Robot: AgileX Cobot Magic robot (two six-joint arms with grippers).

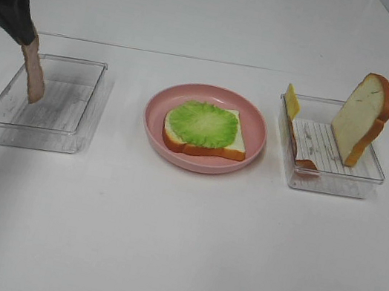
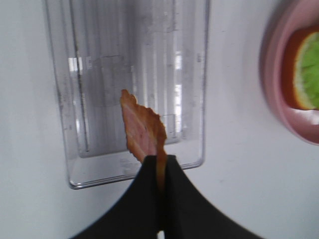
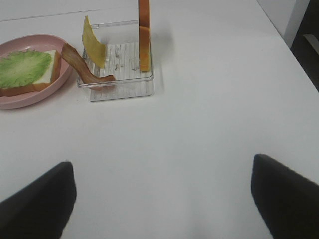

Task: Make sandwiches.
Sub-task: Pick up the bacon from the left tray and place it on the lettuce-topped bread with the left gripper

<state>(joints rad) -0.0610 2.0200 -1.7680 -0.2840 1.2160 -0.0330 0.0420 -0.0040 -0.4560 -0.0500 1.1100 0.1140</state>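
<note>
A bread slice (image 1: 201,147) topped with green lettuce (image 1: 202,123) lies on the pink plate (image 1: 199,164) at the centre. My left gripper (image 1: 29,37) is shut on a bacon strip (image 1: 35,76) that hangs over the left clear tray (image 1: 39,130); the left wrist view shows the gripper (image 2: 160,167) pinching the bacon (image 2: 142,132). The right clear tray (image 1: 327,185) holds a yellow cheese square (image 1: 292,101), a second bacon strip (image 1: 301,158) and an upright bread slice (image 1: 357,118). My right gripper (image 3: 160,164) is open and empty over bare table, short of that tray (image 3: 119,89).
The left tray (image 2: 99,50) holds nothing under the hanging bacon. The plate's rim (image 2: 276,74) lies just to the tray's side. White tabletop surrounds the trays and plate. A wall edge runs along the far right.
</note>
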